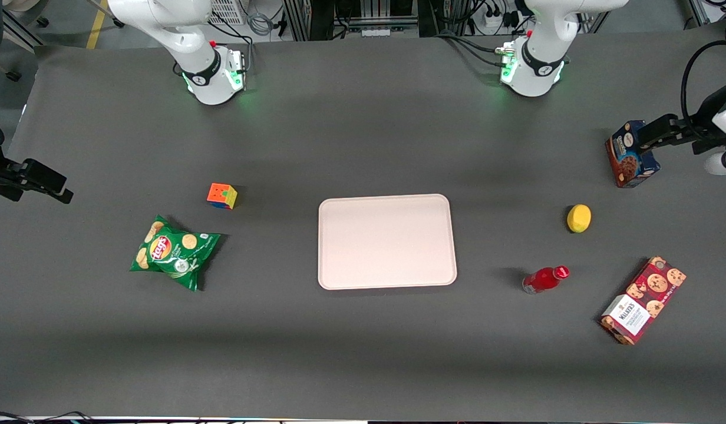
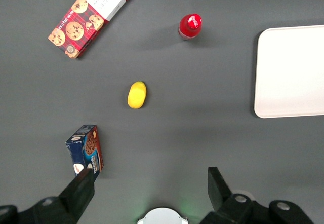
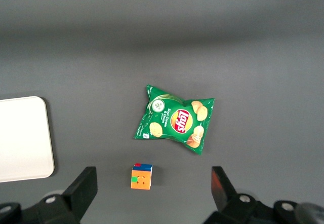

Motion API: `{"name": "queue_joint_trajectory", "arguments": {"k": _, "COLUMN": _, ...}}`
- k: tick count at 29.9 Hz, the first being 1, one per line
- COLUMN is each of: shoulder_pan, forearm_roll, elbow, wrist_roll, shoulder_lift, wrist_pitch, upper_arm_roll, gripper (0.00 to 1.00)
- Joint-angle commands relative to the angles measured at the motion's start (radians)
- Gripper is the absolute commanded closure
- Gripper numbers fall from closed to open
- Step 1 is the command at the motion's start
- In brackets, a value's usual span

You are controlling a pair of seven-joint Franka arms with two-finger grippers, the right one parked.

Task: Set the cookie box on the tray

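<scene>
Dark worktop, cookie box standing toward working arm's end, tray bare.
End effector fingers apart above box; carton looks light, stiff; pinch its narrow sides.

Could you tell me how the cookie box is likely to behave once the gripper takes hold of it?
The cookie box stands upright on a narrow base, so a sideways nudge would probably tip it. It looks like thin cardboard, likely light and stiff, though a hard squeeze might dent it. The gripper is open beside the box and not yet holding it.
</scene>
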Motion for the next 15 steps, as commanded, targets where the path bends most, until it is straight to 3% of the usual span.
{"name": "queue_joint_trajectory", "arguments": {"k": 1, "shoulder_pan": -0.007, "forearm_roll": 0.008, "elbow": -0.045, "wrist_roll": 0.003, "shoulder_lift": -0.04, "wrist_pitch": 0.018, "upper_arm_roll": 0.003, "gripper": 0.0}}
{"name": "queue_joint_trajectory", "arguments": {"k": 15, "shoulder_pan": -0.005, "forearm_roll": 0.008, "elbow": -0.14, "wrist_roll": 0.003, "shoulder_lift": -0.092, "wrist_pitch": 0.081, "upper_arm_roll": 0.003, "gripper": 0.0}}
